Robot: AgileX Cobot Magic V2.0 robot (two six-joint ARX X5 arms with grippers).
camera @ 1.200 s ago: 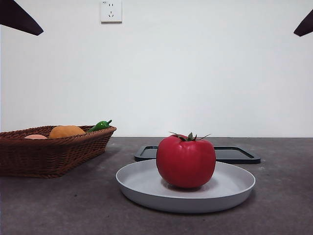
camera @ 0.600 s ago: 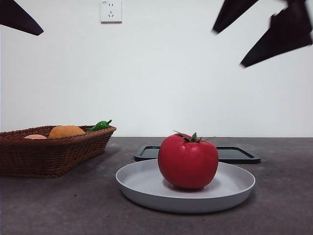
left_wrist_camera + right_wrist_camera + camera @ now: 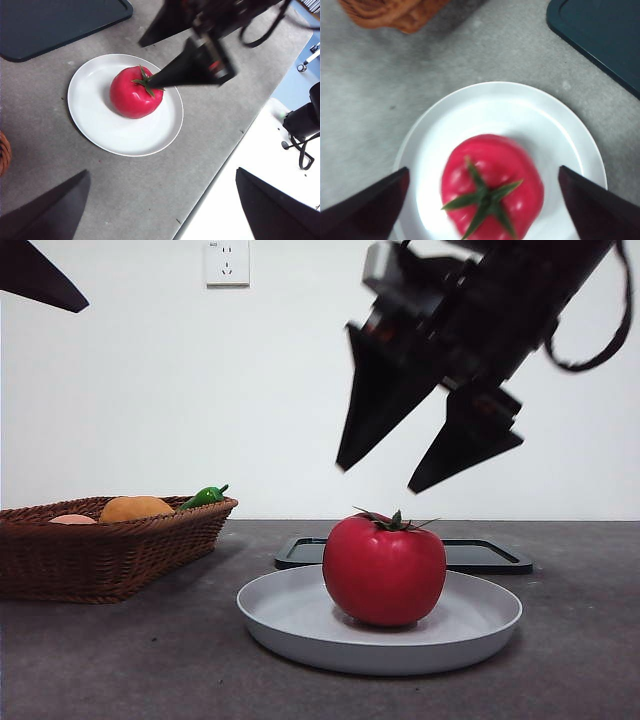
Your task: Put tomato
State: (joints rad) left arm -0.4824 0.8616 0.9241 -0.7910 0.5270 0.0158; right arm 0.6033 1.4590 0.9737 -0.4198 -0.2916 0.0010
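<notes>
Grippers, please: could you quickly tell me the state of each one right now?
Left gripper: open, holding nothing, away from the plate.
Right gripper: open, holding nothing, above the tomato.

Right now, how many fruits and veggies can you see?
4: the tomato on the white plate; an orange fruit, a pink fruit and a green pepper in the basket. More may be hidden.

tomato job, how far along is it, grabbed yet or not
Not grabbed yet. The tomato sits on the white plate, untouched. In hand: the right hand hangs open just above its stem, jaws spread wide. The left hand waits, open, off to the side. Left to do: lower, close on the tomato, lift and place it.
</notes>
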